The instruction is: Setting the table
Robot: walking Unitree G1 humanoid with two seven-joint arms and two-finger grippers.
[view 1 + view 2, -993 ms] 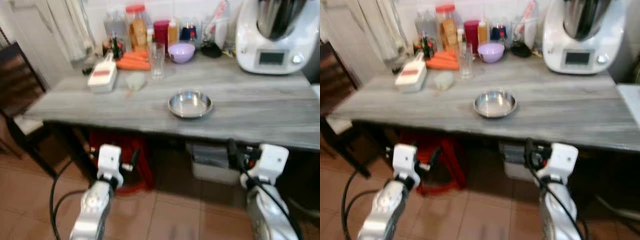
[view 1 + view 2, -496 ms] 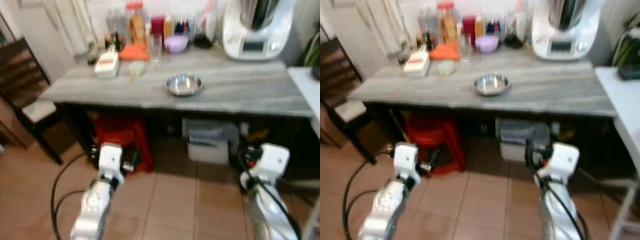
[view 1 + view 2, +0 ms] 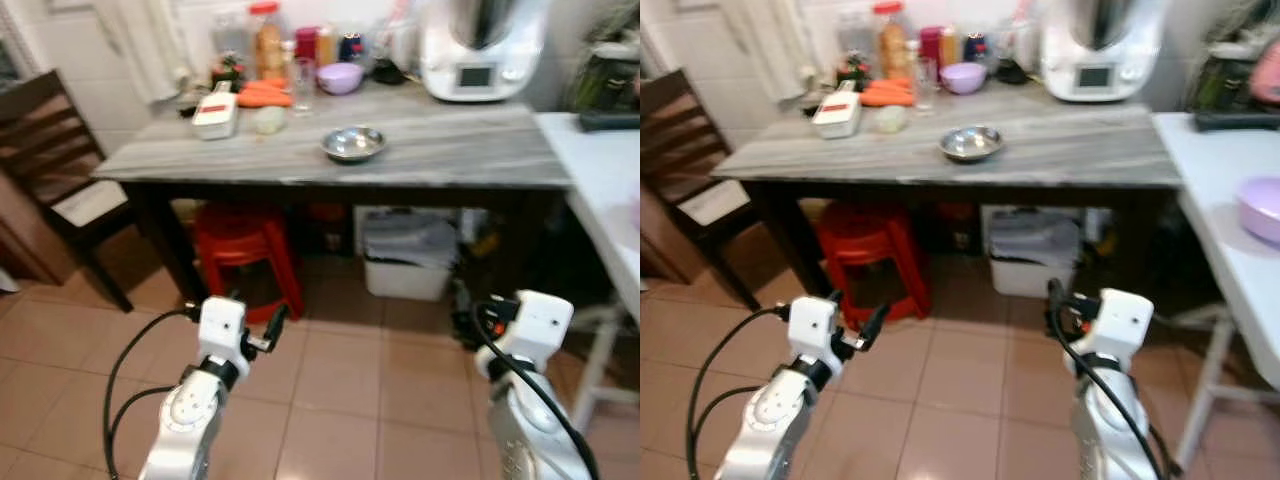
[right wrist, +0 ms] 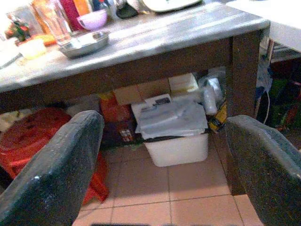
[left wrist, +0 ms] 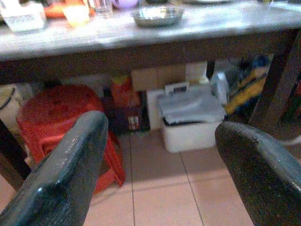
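A steel bowl (image 3: pixel 353 143) sits near the middle of the grey wooden table (image 3: pixel 470 160), a few steps in front of me. Behind it stand a clear glass (image 3: pixel 304 75) and a small purple bowl (image 3: pixel 341 77). Another purple bowl (image 3: pixel 1262 208) rests on a white table (image 3: pixel 1205 170) at my right. My left gripper (image 5: pixel 160 127) and right gripper (image 4: pixel 163 121) are held low over the tiled floor, both open with nothing between the fingers, pointing at the space under the table.
A red stool (image 3: pixel 237 236) and a white bin (image 3: pixel 405 258) stand under the grey table. A dark wooden chair (image 3: pixel 60 160) is at its left end. A white kitchen machine (image 3: pixel 472 50), carrots (image 3: pixel 265 95), a white box (image 3: pixel 216 112) and jars crowd the table's back.
The whole view has pulled back from the grey table, which now looks smaller and farther. The white table at the right has come into view. Both arms keep their pose.
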